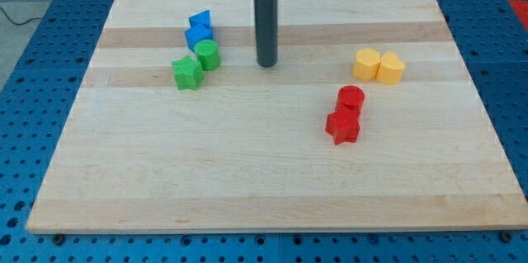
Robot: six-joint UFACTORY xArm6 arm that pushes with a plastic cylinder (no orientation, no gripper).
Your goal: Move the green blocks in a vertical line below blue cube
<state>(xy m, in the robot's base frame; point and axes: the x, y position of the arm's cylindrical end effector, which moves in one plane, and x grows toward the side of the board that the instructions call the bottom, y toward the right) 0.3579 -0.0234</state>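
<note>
We see a big wooden board (pixel 264 180) lying on a blue table with many little holes (pixel 25 90). The board takes up most of the view.

Our dark rod comes down from the view's top. Our arm has no gripper, so there is nothing to open or shut, only the rod. My tip (pixel 266 64) rests on the board, in the upper middle part. It touches no block. The blue and green blocks are off to the view's left of my tip, with bare wood in between. The yellow blocks are off to the view's right of it.

Near the view's top left there are two blue blocks that touch each other. The upper one is a blue block (pixel 200 20) with a pointed shape; we cannot tell its shape better. Right below it sits the blue cube (pixel 197 35).

The green cylinder (pixel 208 54) sits just below the blue cube, a little to the view's right, and it touches the cube or nearly does. The green star-shaped block (pixel 187 72) sits lower and to the view's left of the green cylinder, just beside it. So the two green blocks make a slanted line, not a straight up-and-down one.

On the view's right there are two yellow blocks side by side: a yellow block (pixel 366 63) and a yellow heart-like block (pixel 390 68). They touch.

Below them, more to the middle, a red cylinder (pixel 351 97) sits right above a red star-shaped block (pixel 342 125). They touch too.
</note>
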